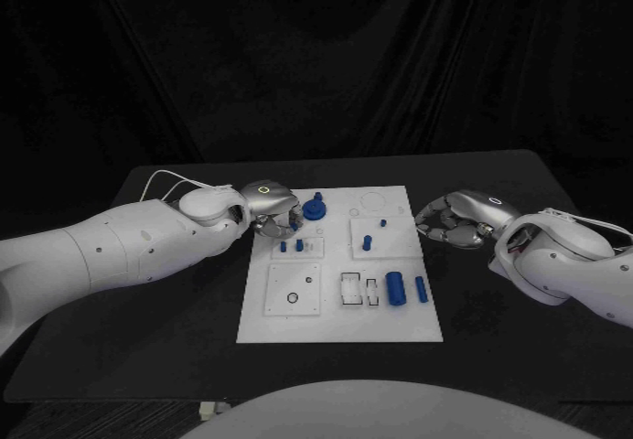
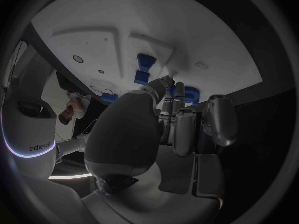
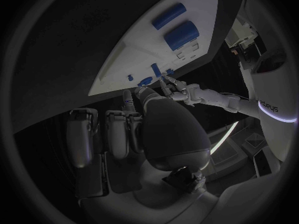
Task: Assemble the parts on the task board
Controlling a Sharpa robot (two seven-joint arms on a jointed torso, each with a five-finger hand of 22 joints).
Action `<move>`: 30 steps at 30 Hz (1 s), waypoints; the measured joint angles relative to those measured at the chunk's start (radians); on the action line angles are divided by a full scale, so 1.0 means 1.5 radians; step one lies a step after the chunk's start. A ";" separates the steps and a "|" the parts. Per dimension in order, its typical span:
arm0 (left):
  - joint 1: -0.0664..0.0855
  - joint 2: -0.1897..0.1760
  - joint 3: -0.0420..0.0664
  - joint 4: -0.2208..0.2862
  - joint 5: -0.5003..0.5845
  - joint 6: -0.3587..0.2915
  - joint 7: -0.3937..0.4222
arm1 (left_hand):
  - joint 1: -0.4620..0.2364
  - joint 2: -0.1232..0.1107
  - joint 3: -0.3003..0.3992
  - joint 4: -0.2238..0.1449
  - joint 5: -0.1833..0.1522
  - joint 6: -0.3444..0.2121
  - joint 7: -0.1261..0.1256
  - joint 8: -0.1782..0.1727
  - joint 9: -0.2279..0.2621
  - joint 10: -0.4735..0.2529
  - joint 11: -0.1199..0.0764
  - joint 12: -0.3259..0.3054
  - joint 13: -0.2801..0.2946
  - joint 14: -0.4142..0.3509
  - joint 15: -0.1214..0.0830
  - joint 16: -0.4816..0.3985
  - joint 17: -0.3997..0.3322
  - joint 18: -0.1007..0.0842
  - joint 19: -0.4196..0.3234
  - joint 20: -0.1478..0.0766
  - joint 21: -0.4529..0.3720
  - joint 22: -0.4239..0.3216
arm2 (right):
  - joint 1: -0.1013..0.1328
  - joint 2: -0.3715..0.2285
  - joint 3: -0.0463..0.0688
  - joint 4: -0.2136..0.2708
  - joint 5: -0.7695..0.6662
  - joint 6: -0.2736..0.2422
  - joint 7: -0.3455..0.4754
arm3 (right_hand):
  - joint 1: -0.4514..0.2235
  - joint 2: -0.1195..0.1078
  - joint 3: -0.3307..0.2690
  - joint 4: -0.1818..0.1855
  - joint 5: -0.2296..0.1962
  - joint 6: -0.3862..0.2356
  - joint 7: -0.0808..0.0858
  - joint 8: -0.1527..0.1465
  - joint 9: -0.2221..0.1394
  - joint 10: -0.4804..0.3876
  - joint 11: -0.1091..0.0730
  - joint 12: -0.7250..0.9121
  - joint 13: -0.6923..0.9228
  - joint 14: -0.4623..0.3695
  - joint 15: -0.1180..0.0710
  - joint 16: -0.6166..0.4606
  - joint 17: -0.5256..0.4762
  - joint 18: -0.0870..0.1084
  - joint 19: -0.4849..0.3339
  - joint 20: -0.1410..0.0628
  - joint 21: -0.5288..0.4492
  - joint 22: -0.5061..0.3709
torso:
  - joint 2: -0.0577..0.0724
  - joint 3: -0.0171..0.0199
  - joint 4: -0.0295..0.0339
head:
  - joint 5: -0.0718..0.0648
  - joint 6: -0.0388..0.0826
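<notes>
White plastic, flat and rectangular, the task board [image 1: 337,315] lies in the middle of the black worktop [image 1: 158,347] with its small blue parts scattered across it: a knobbed blue piece [image 1: 314,209] standing at the far left, two short blue pegs [image 1: 292,245] just near of it, a slim blue pin [image 1: 367,242] at the centre, and a blue cylinder [image 1: 396,289] and blue rod [image 1: 421,289] lying side by side toward the near right. The silver left hand [image 1: 273,218] sits over the board's far-left corner, fingers curled down beside the knobbed piece; in the left wrist view its fingertips [image 2: 168,82] reach among the blue pieces, but whether they pinch anything I cannot tell, since the hand hides the contact. The silver right hand [image 1: 451,221] hovers just off the board's right edge with fingers curled in and apparently nothing in them. The risk, as I judge it, lies with the left hand: working so close to the standing knobbed piece and the pegs, a sideways brush of the fingers could tip or jam them, and pressing down off-centre could slide the unclamped board on the worktop.
</notes>
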 measured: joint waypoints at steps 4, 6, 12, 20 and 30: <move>0.000 0.000 0.000 0.000 0.000 0.001 0.000 | 0.000 0.000 0.000 0.000 0.000 0.000 0.000 0.000 0.000 0.000 0.000 -0.001 0.000 -0.002 0.002 -0.002 -0.002 0.000 0.000 0.000 0.000 0.000 | 0.000 0.000 0.000 0.000 0.000 0.000 0.000 | 0.000 0.000 0.000 0.000 0.000 0.000 0.000 0.000 0.000 0.000 0.000 0.000 0.000 0.000 0.000 0.000 0.000 0.000 0.000 0.000 0.000 0.000 | 0.000 0.0000 0.0001 | 0.000 0.000; -0.001 0.000 0.000 0.000 0.000 0.002 0.000 | 0.000 0.000 0.000 0.000 0.000 0.000 0.000 0.000 0.000 0.000 0.000 -0.001 0.000 -0.002 0.002 -0.003 -0.003 0.000 0.000 0.000 0.000 0.000 | 0.000 0.000 0.000 0.000 0.000 0.000 0.000 | 0.000 0.000 0.000 0.000 0.000 0.000 0.000 0.000 0.000 0.000 0.000 0.000 0.000 0.000 0.000 0.000 0.000 0.000 0.000 0.000 0.000 0.000 | 0.000 0.0000 0.0002 | 0.000 0.000; -0.002 0.003 0.001 -0.004 0.000 0.003 0.000 | 0.000 0.000 0.002 -0.002 0.000 -0.007 -0.002 -0.002 0.000 0.000 0.000 -0.001 0.000 -0.002 0.002 -0.003 -0.004 0.000 0.000 0.000 0.000 0.001 | -0.001 0.000 0.000 0.000 0.000 0.000 0.000 | 0.000 0.000 0.000 0.000 0.000 0.000 0.000 0.000 0.000 0.000 0.000 0.000 0.000 0.000 0.000 0.000 0.000 0.000 0.000 0.000 0.000 0.000 | 0.000 0.0000 0.0003 | 0.000 0.000; -0.006 0.008 0.000 -0.010 0.001 0.006 -0.001 | 0.000 0.000 0.002 -0.002 0.000 -0.015 -0.001 -0.008 -0.004 0.000 0.000 -0.004 0.001 -0.002 0.002 -0.003 -0.006 0.000 0.000 0.000 -0.001 0.001 | -0.001 0.000 0.000 0.000 0.000 0.000 0.000 | 0.000 0.000 0.000 0.000 0.000 0.000 0.000 0.000 0.000 0.000 0.000 0.000 0.000 0.000 0.000 0.000 0.000 0.000 0.000 0.000 0.000 0.000 | 0.000 0.0000 0.0003 | -0.001 0.000; -0.006 0.012 0.000 -0.013 0.000 0.010 -0.002 | 0.000 0.000 0.002 -0.002 0.000 -0.015 -0.001 -0.008 -0.004 0.000 0.000 -0.004 0.001 -0.002 0.002 -0.005 -0.008 0.000 -0.002 0.002 -0.003 0.000 | -0.001 0.001 0.000 0.000 0.000 0.000 0.000 | 0.000 0.000 0.000 0.000 0.000 0.000 0.000 0.000 0.000 0.000 0.000 0.000 0.000 0.000 0.000 0.000 0.000 0.000 0.000 0.000 0.000 0.000 | 0.000 0.0000 0.0000 | 0.000 0.000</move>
